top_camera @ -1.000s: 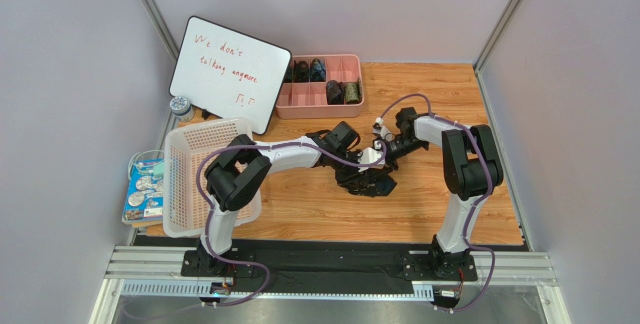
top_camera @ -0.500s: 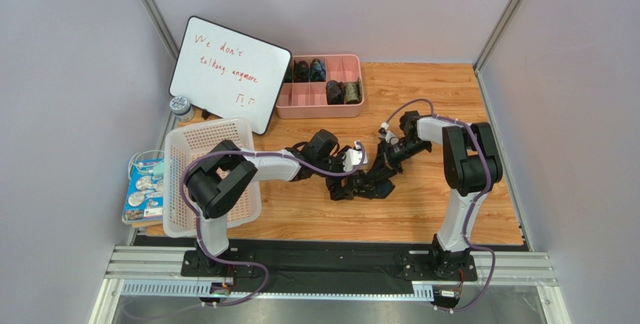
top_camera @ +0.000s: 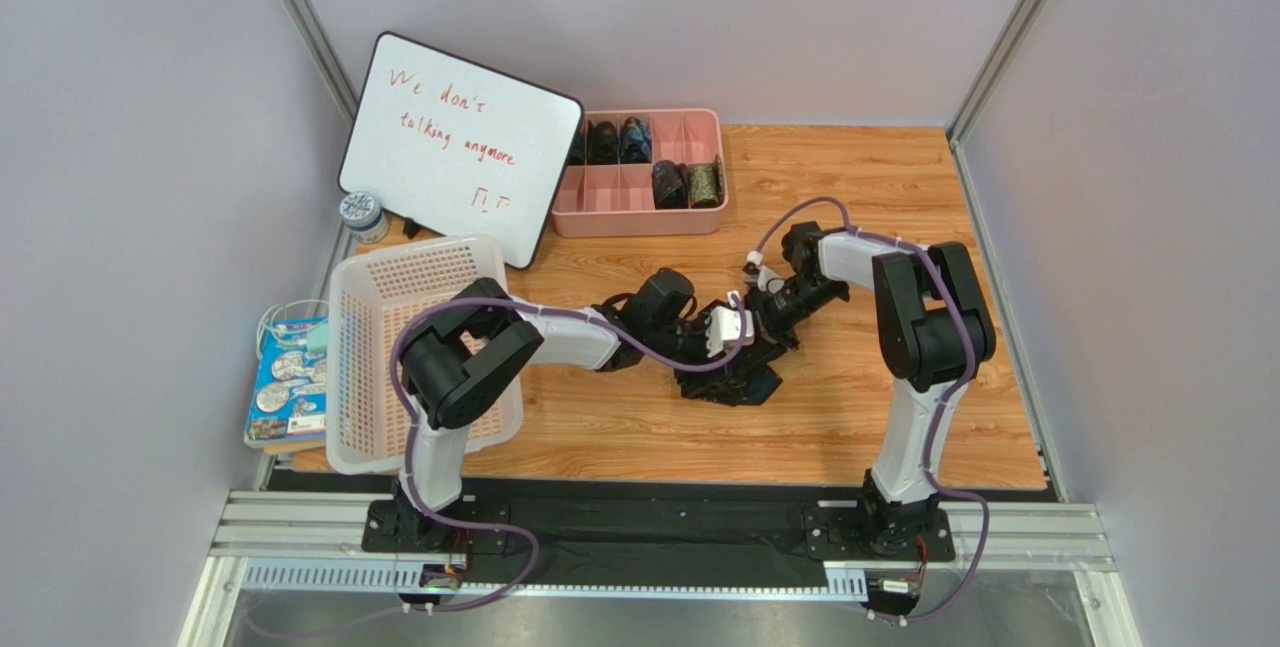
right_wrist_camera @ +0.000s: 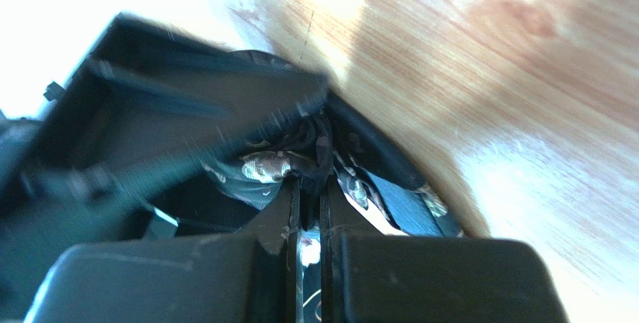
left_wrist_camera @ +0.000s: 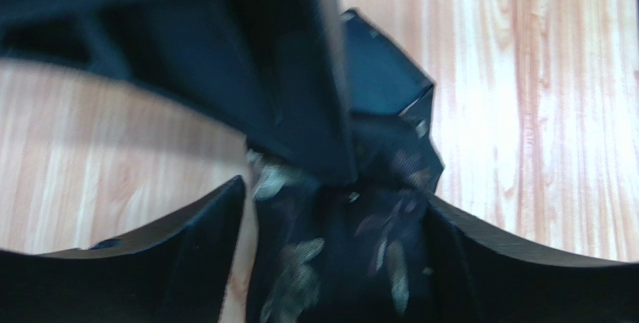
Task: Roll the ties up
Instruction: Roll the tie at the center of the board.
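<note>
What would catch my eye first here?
Two grippers meet mid-table over a crumpled dark tie: the right gripper pinches it, and the left gripper stands open around it. Behind them, a pink tray holds rolled ties, beside a whiteboard with red scrawl.

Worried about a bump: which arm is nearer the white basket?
Left. The left arm overlaps the white basket at its elbow; the right arm stands well off to the right.

My wood table (top_camera: 867,392): pink divided tray (top_camera: 639,226) at back ctr, whiteboard (top_camera: 451,137) propped up back-left, white mesh basket (top_camera: 394,317) at left edge. Dark patterned tie (top_camera: 736,382) bunched mid-table on bare wood, pt hidden from above.
</note>
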